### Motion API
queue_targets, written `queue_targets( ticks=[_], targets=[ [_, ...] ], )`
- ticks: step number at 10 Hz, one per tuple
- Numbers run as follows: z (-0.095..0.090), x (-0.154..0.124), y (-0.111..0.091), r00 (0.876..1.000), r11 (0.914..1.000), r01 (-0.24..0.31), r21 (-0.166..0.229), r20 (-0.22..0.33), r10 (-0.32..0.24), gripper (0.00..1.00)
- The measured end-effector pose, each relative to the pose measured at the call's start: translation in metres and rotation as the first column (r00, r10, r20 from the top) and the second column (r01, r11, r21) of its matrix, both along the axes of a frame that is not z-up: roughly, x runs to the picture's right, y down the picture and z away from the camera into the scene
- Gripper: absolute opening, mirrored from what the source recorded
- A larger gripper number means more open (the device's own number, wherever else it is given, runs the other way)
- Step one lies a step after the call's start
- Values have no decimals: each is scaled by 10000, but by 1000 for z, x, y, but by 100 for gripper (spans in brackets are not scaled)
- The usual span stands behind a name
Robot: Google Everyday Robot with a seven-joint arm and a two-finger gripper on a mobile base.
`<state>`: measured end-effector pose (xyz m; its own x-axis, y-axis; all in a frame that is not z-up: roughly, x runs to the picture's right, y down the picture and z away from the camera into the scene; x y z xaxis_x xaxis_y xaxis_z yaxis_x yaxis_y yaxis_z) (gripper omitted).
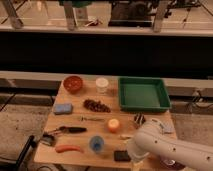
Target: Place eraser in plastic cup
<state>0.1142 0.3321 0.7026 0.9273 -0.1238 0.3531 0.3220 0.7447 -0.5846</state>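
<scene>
The eraser (121, 156) is a flat black block lying near the front edge of the wooden table (80, 120). The plastic cup (97, 144) is small, round and blue, and stands upright just left of the eraser. My white arm (165, 147) comes in from the lower right. Its gripper (134, 163) hangs down at the table's front edge, right beside the eraser's right end. The arm's bulk hides most of it.
An orange ball (114, 125) sits behind the cup. A green tray (145, 95) stands at the back right, with a whitish cup (102, 85) and a red-brown bowl (73, 83) at the back. A light-blue pad (63, 108), a black-handled tool (70, 130) and an orange stick (69, 148) lie on the left.
</scene>
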Motion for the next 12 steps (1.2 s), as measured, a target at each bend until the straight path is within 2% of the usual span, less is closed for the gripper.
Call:
queue_targets(
  ticks=[4, 9, 11, 12],
  targets=[
    [16, 0, -5, 9998, 9999, -128, 90, -138, 129, 80],
    [30, 10, -1, 9988, 9996, -254, -74, -421, 251, 80],
    [31, 11, 1, 9988, 9996, -240, -144, -441, 233, 73],
    [32, 11, 2, 9987, 9995, -269, -156, -443, 262, 65]
  ],
)
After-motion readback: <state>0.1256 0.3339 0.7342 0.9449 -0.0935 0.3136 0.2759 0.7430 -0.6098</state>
